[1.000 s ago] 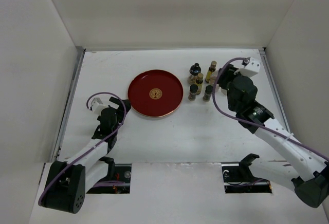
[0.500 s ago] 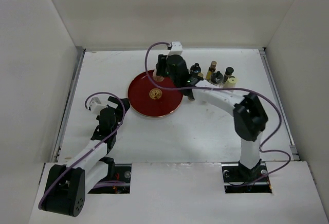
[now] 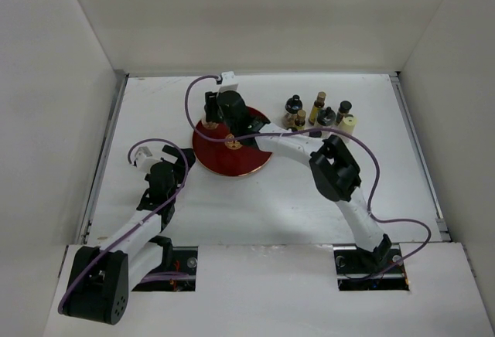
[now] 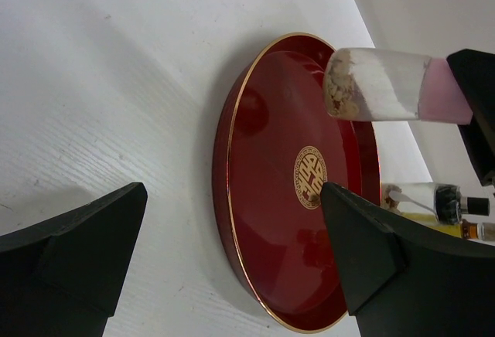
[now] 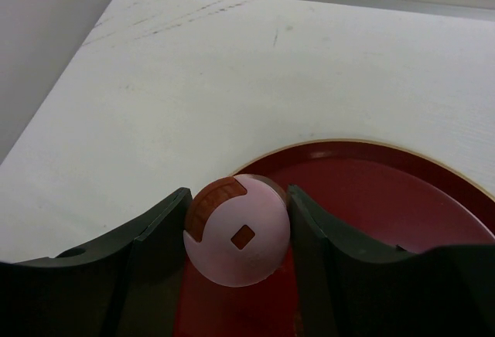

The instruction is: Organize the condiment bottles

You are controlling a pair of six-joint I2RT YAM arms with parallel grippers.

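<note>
My right gripper [image 3: 210, 117] is shut on a condiment bottle with a pink cap [image 5: 236, 233] and a pale filling [image 4: 379, 86]. It holds the bottle upright over the back left part of the round red tray [image 3: 251, 163]. Whether the bottle's base touches the tray I cannot tell. Several other condiment bottles [image 3: 319, 113] stand in a cluster right of the tray, one with a pale yellow cap [image 3: 348, 123]. My left gripper [image 3: 176, 159] hangs open above the table just left of the tray, holding nothing. In the left wrist view its open gripper [image 4: 232, 190] faces the tray's gold rim [image 4: 224, 198].
The right arm [image 3: 309, 148] stretches low across the tray and past the bottle cluster. White walls close in the table on the left, back and right. A metal strip [image 3: 108, 148] runs along the left edge.
The right arm has swung left from the bottle cluster to the tray's left part, carrying the pink-capped bottle. The left arm has stayed put.
</note>
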